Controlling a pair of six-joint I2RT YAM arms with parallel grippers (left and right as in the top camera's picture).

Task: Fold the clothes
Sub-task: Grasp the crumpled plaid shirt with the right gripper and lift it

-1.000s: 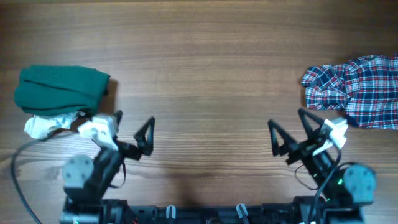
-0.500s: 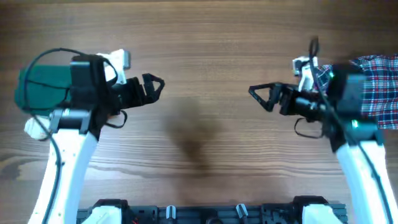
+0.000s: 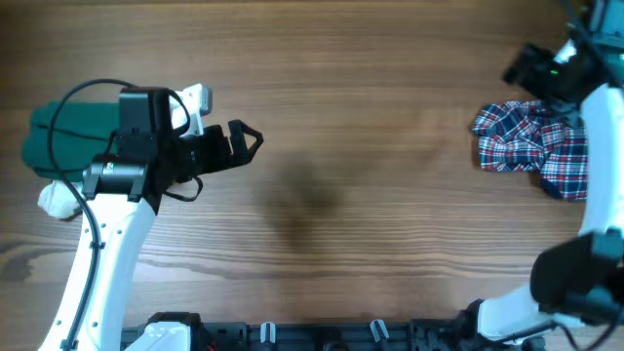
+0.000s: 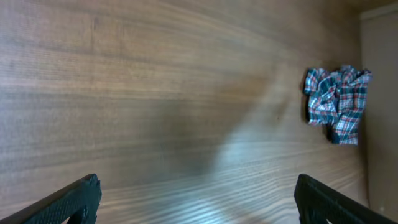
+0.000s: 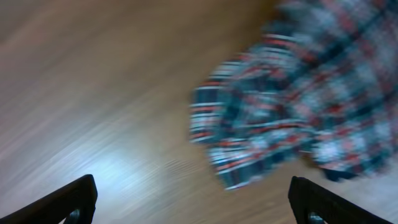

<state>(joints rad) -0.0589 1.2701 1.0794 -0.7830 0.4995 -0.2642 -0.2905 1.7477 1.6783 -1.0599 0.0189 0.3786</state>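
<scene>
A crumpled red, white and blue plaid shirt (image 3: 531, 146) lies at the right edge of the table; it also shows in the left wrist view (image 4: 336, 102) and, blurred, in the right wrist view (image 5: 298, 112). A folded green garment (image 3: 68, 136) lies at the far left, with a white cloth (image 3: 57, 200) just in front of it, both partly hidden by my left arm. My left gripper (image 3: 246, 144) is open and empty above the bare table, left of centre. My right gripper (image 3: 520, 68) is open and empty, raised beyond the plaid shirt at the far right.
The wooden table (image 3: 341, 117) stretches between the two piles. A black cable (image 3: 73, 97) loops over my left arm. The arm bases stand along the front edge (image 3: 322, 331).
My right arm has swung away from me and to the far right, from left of the plaid shirt to beyond it. My left gripper has barely moved over the last half second.
</scene>
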